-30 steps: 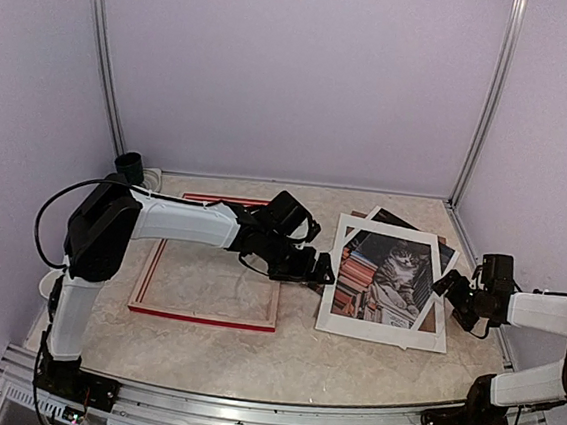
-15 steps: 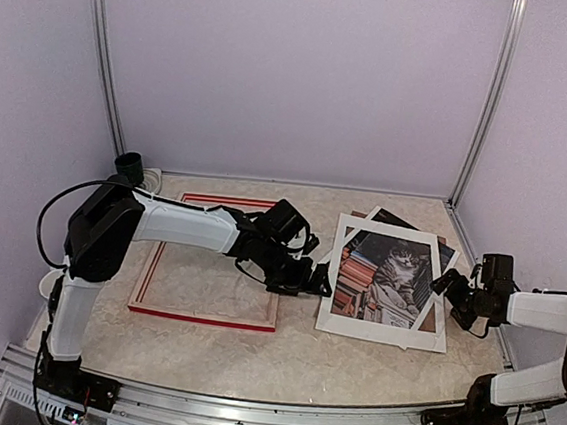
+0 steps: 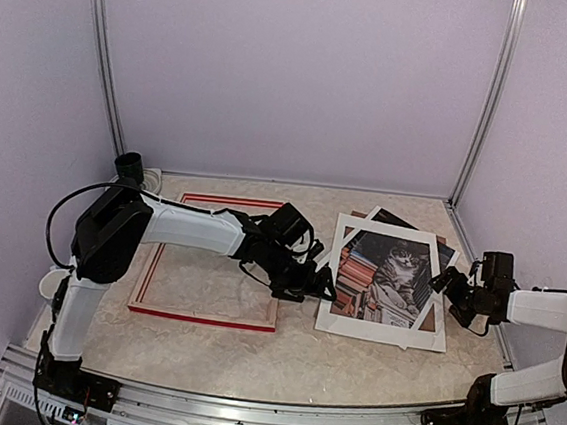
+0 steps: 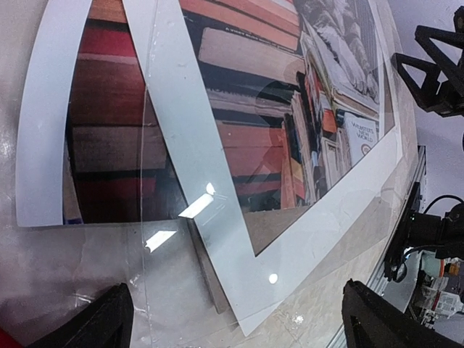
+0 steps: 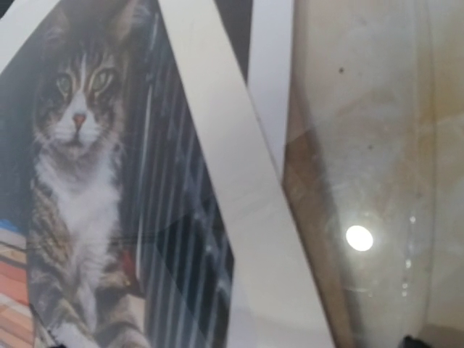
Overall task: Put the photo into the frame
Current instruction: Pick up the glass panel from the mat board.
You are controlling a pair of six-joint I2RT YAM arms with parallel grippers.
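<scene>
Left gripper (image 4: 235, 290) is hovering wide open and empty by the photo (image 3: 399, 269) corner. Right gripper (image 3: 449, 285): open and empty too. Photo's looking thin, floppy and slick, so I'm guessing pinch an exposed edge.

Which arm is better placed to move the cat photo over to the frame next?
Left, probably. The left gripper is open beside the photo, on the side facing the frame; the right gripper is at its far edge.

L gripper (image 3: 319, 284) dropped nearer mat (image 3: 373, 330) edge (R gripper (image 3: 444, 285) barely shifted).
</scene>
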